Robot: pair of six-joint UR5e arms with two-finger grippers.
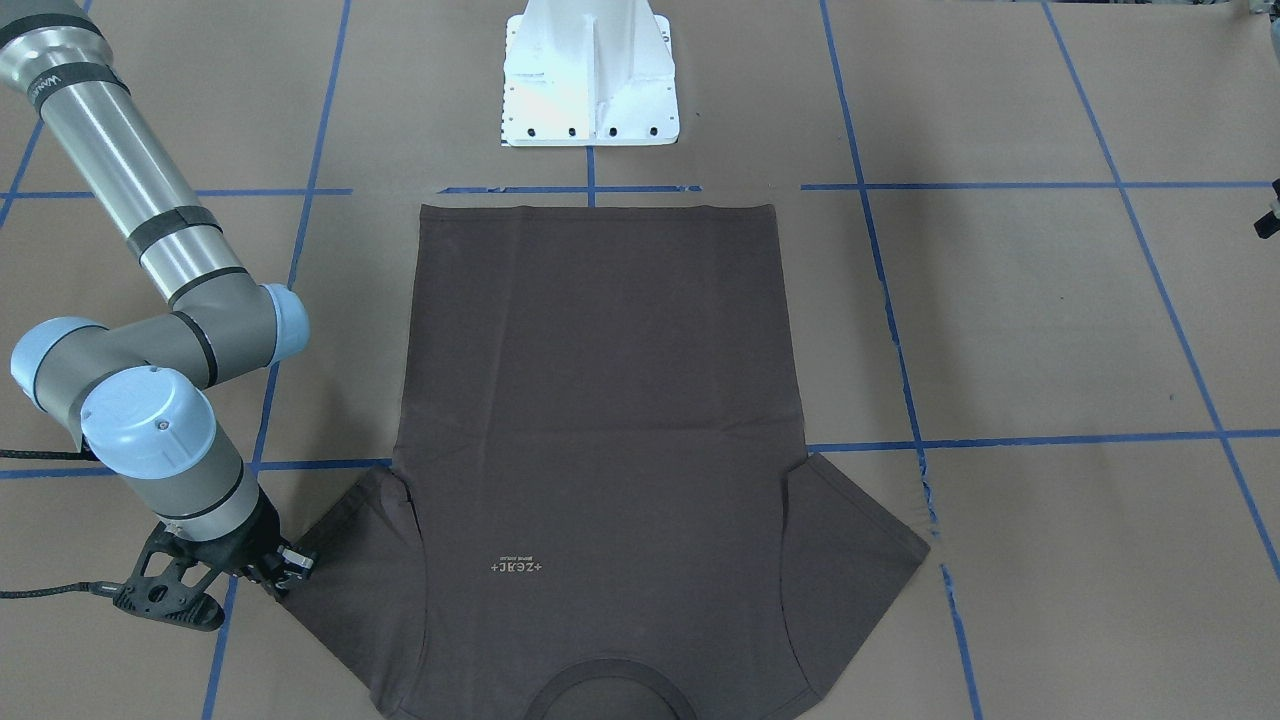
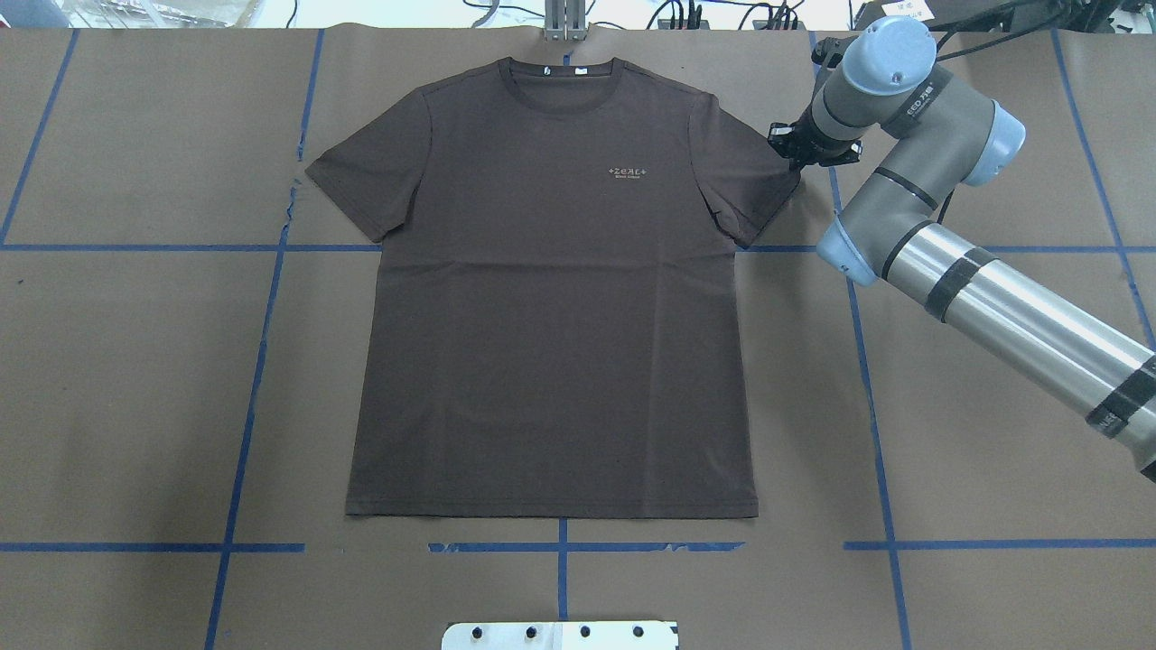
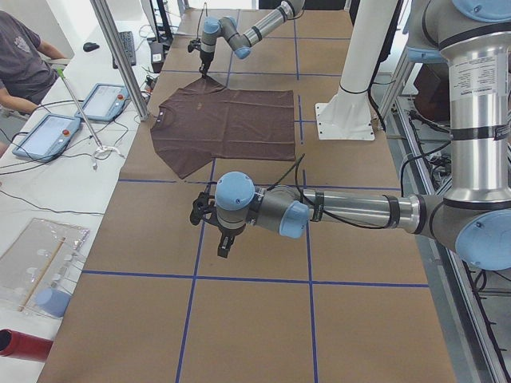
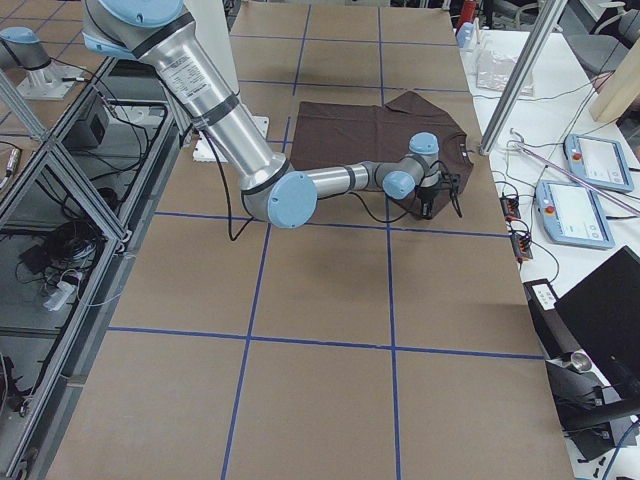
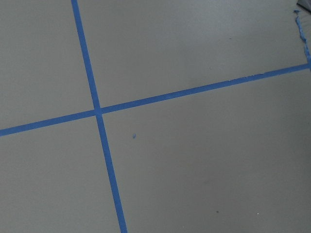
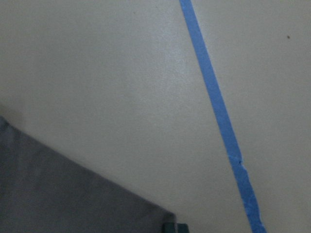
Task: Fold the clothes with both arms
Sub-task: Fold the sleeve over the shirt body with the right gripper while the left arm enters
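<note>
The dark brown-grey T-shirt (image 2: 551, 307) lies flat and spread out on the table, logo up, with its collar (image 2: 562, 86) at the far edge. It also shows in the front view (image 1: 600, 440). My right gripper (image 2: 793, 152) is low at the tip of the shirt's right sleeve (image 2: 750, 171). In the front view it (image 1: 288, 568) touches that sleeve's corner. The right wrist view shows the sleeve edge (image 6: 63, 194) and one fingertip (image 6: 175, 227); I cannot tell if the jaws are open or shut. My left gripper (image 3: 225, 242) hovers over bare table, away from the shirt; I cannot tell its state.
Brown paper with blue tape lines (image 2: 262, 361) covers the table. The white pedestal base (image 1: 590, 75) stands at the shirt's hem side. Tablets and cables (image 3: 72, 120) lie beyond the collar edge. A person (image 3: 24, 56) sits at that side.
</note>
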